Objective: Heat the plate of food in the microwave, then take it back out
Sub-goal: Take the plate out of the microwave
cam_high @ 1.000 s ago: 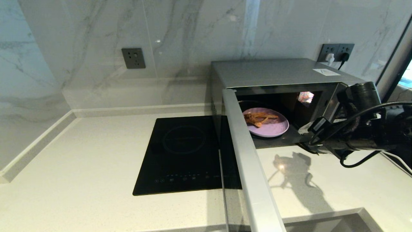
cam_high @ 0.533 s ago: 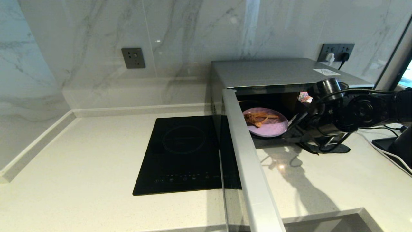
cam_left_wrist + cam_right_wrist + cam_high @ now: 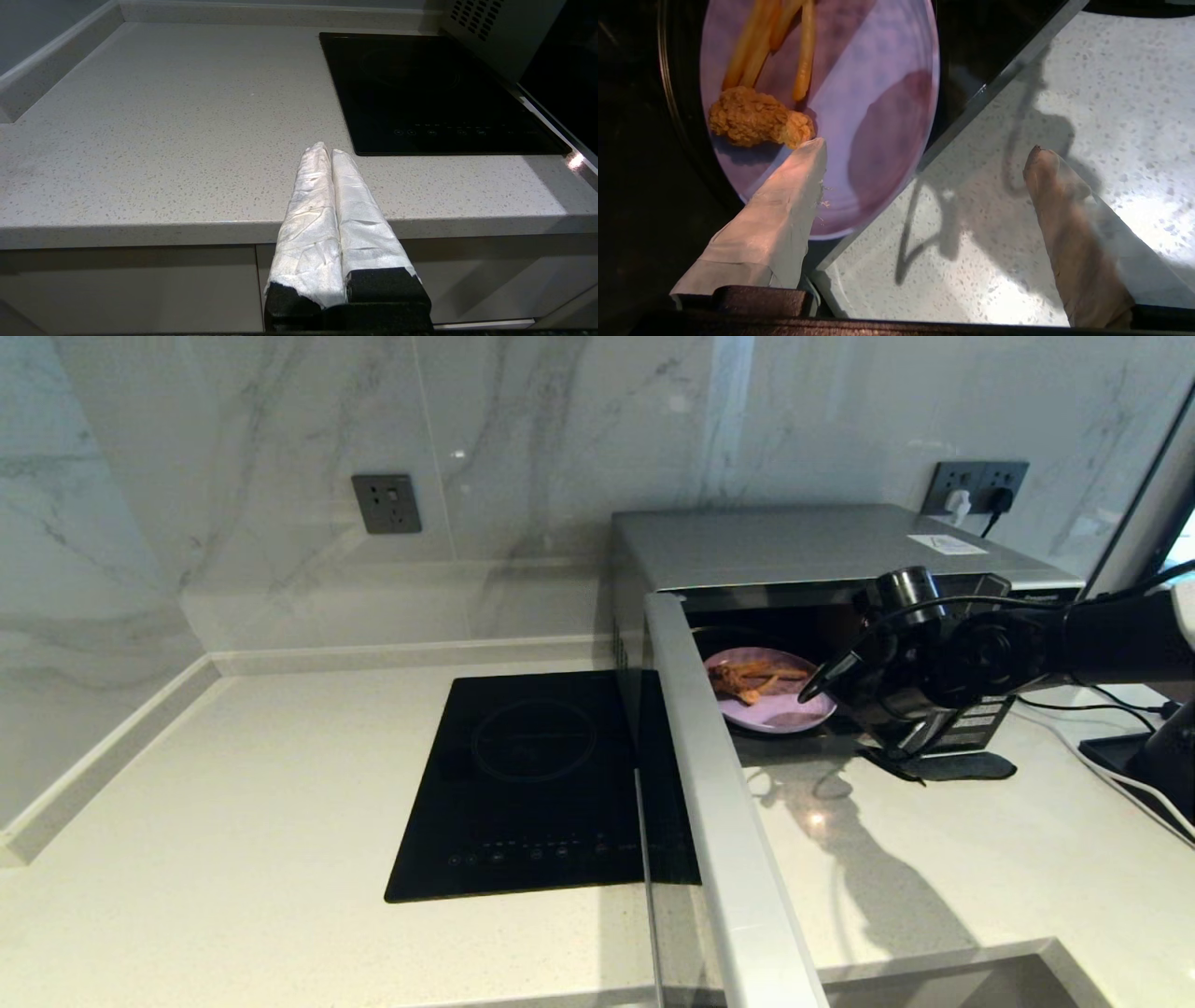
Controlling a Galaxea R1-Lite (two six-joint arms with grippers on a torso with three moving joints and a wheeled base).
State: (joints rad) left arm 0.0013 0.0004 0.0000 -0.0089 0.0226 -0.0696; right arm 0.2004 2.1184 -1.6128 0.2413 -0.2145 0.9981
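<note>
I have the right gripper (image 3: 924, 154) at the microwave (image 3: 803, 546) mouth, jaws apart astride the plate of food (image 3: 775, 700) rim; next, I judge, clamp and withdraw.

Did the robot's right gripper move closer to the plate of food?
Yes. The right gripper has swung leftward from beside the microwave opening to the plate of food rim, jaws open.

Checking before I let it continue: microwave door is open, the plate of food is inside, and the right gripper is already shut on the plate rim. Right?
Not quite. The right gripper is open, fingers spread wide at the plate of food, gripping nothing; the right wrist view shows it. The microwave door is open with the plate inside.
</note>
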